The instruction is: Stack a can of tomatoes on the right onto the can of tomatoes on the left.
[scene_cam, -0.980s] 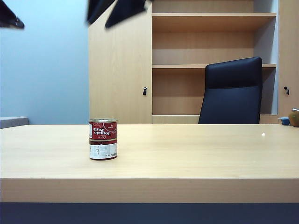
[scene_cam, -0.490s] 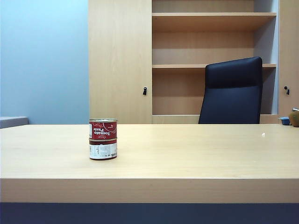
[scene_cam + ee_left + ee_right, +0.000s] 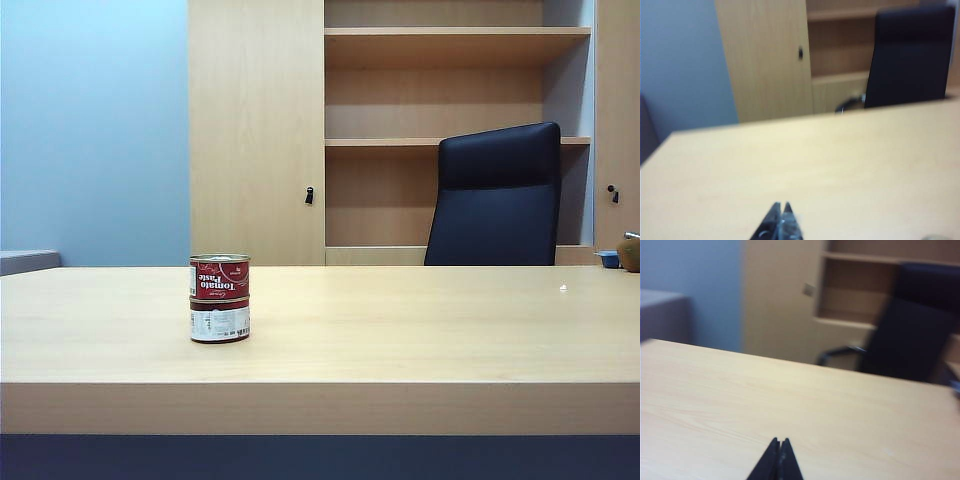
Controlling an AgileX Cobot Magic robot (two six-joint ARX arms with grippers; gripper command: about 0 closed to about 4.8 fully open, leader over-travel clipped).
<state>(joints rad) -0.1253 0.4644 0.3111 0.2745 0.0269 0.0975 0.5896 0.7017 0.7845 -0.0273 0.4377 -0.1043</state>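
Observation:
Two tomato cans stand stacked on the left part of the wooden table (image 3: 420, 330) in the exterior view. The upper can (image 3: 220, 277) has a red "Tomato Paste" label and rests squarely on the lower can (image 3: 220, 321), which shows a white label. Neither arm appears in the exterior view. In the left wrist view my left gripper (image 3: 781, 206) is shut and empty above bare tabletop. My right gripper (image 3: 779, 441) in the right wrist view is also shut, holding nothing, over bare tabletop. Only the top edge of a can shows at the bottom right of the left wrist view, and no can shows in the right wrist view.
A black office chair (image 3: 497, 195) stands behind the table's far edge on the right. Wooden cabinets and shelves (image 3: 455, 90) line the back wall. A small blue item and a brown object (image 3: 630, 252) sit at the far right edge.
One second ago dark blurred arm parts hung at the top of the exterior view; they have left the picture. The stacked cans stay in place.

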